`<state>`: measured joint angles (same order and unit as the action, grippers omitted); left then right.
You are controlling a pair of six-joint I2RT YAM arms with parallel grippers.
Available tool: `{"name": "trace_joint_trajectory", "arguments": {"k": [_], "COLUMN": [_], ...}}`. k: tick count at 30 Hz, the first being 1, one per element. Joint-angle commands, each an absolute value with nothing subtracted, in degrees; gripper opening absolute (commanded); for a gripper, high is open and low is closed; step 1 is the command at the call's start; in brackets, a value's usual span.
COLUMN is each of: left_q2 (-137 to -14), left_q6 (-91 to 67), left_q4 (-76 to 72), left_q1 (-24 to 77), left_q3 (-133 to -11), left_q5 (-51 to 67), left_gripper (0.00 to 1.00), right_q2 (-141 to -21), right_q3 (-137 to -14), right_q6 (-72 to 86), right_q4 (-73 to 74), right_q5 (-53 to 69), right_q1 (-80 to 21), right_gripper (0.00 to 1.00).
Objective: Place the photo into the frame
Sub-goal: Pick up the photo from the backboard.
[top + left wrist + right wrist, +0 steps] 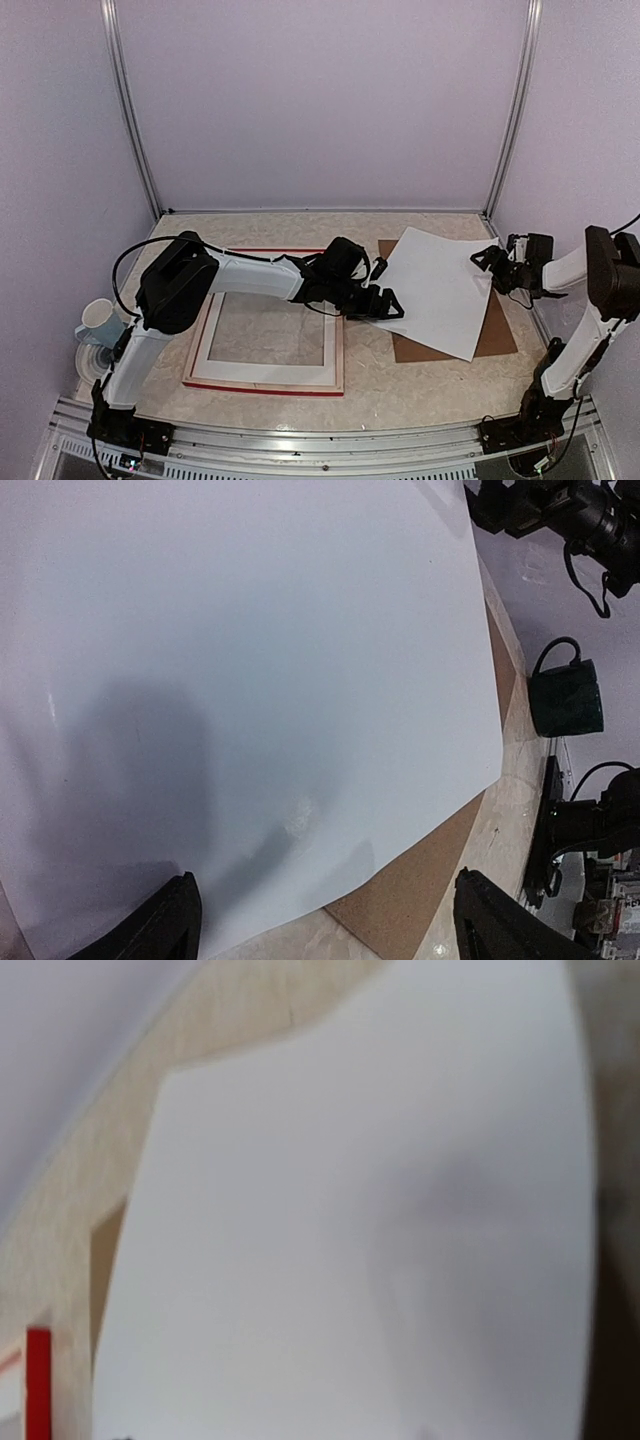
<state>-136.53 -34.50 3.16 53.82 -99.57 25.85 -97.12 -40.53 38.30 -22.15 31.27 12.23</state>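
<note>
Marbled tabletop (420, 395) (lilac walls (320, 100)); left jaws apart at photo (440, 290), right jaws unclear.

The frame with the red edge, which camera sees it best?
The top external view: nearly the whole frame shows, lying flat. The right wrist view catches only a blurry red sliver of it. The left wrist view shows none.
</note>
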Motion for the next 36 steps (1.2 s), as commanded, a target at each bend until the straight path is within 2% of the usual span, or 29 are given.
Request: {"name": "trace_joint_trajectory", "arguments": {"k": [1, 15, 20, 31, 36], "left_q2": [-138.3, -138.0, -137.8, -137.6, -137.6], "left_q6": [-35.1, -35.9, -35.9, -35.9, -35.9], "left_q4": [3.2, 2.5, 2.6, 2.7, 3.0], "left_q1": [54.4, 54.4, 54.3, 54.3, 54.3], "left_q3": [-98.4, -97.5, -97.3, -97.0, -96.7], "left_q5": [26.8, 26.7, 26.7, 26.7, 26.6], "left_gripper": [0.86, 0.86, 0.86, 0.86, 0.86], "right_q2": [-94.8, -91.0, -92.3, -92.1, -93.7], "right_q3": [-37.4, -32.5, -34.1, -35.4, -35.5], "right_q6": [37.3, 36.7, 35.3, 31.3, 31.2], "right_q4": [-22.2, -17.3, -12.6, -7.1, -7.6], "right_q5": [33.0, 34.5, 38.2, 42.4, 44.7], "right_q1": [10.4, 7.9, 8.0, 8.0, 8.0], "right_gripper": [0.80, 0.75, 0.67, 0.57, 0.46]}}
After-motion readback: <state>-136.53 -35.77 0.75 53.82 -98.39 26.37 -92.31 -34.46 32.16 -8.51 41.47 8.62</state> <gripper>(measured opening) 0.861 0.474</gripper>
